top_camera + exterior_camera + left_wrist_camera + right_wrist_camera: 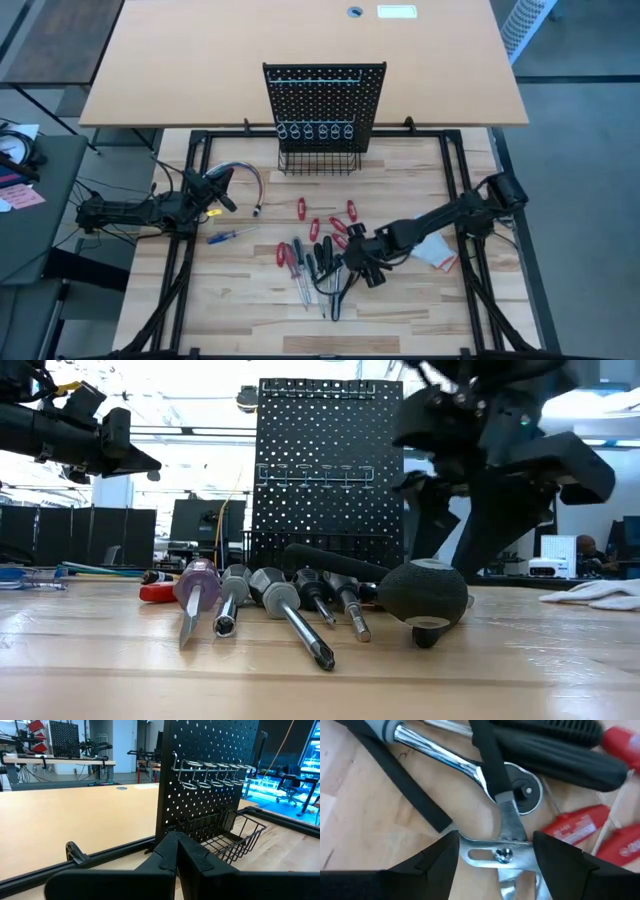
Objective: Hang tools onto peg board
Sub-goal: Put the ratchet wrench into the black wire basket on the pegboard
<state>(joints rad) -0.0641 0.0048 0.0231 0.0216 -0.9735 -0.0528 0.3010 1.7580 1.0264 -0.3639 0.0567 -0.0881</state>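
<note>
**Right gripper low over the tool pile, left arm moving**

Tools (318, 262) lie in a loose heap on the wooden table (240, 300), near the middle and toward the near edge: screwdrivers with dark and grey handles fanned out side by side, small red-handled pieces scattered just beyond them toward the peg board (323, 105). No brand or wording can be read on any handle; the red grips in the right wrist view carry pale lettering too blurred to make out.

The right gripper (357, 262) is down at the right edge of the heap. Its jaws stand wide apart and close on nothing; between them in its wrist view sits a bright metal plier-like piece (500, 854), with a chrome ratchet head (522, 795) just past it.

The left gripper (222, 190) hangs above the table on the left, well apart from the pile, fingers pressed together and empty. A single blue-handled screwdriver (228, 236) lies on the table near it, and a curved bundle of wires (245, 175) is beside it.

The peg board stands upright at the far side, centred, its silver rings (315, 131) and wire basket (320, 160) showing no tools. Bare wood lies open between the basket and the heap. A white glove (437, 252) rests right of the pile, under the right arm.
</note>
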